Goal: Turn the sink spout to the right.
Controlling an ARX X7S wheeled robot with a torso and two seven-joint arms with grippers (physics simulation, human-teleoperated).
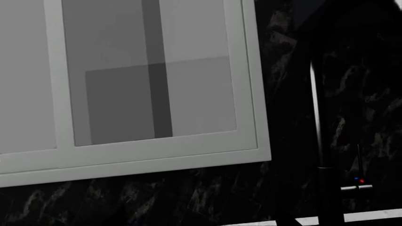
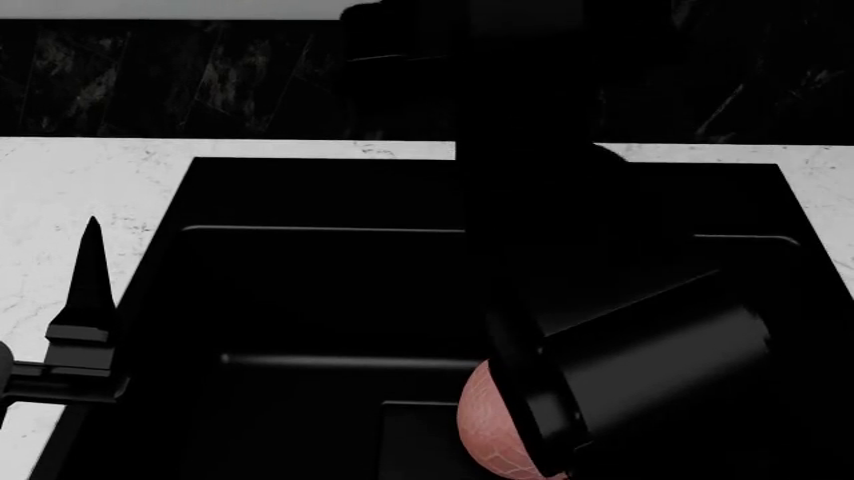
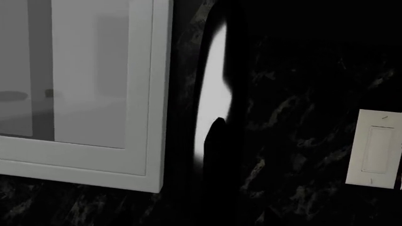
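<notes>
Right wrist view — item one, the right gripper: a single dark rounded fingertip (image 3: 217, 129) shows at centre frame, lying against a bright reflective strip on the sink spout (image 3: 213, 94), which rises as a curved black tube just right of the white window frame (image 3: 148, 94). Whether the fingers are spread or pinching the tube cannot be told (only one tip reads against the black wall).

Item two, the left gripper (image 2: 83, 300): head view, lower left, a pointed black finger standing upright over the white counter (image 2: 80, 190) beside the sink (image 2: 320, 200) — its spread cannot be told either.

Item three, the spout again: left wrist view, right of frame, upright post (image 1: 316, 117) with its silvery side lever (image 1: 356, 187), red and blue dots above it.

Handling, as a judgement — rigid metal, smooth and likely slippery, swivelling stiffly on its base. Best taken on the upper tube, well clear of the lever.

Item four: pink netted ball (image 2: 494, 420), lower centre of the basin.
</notes>
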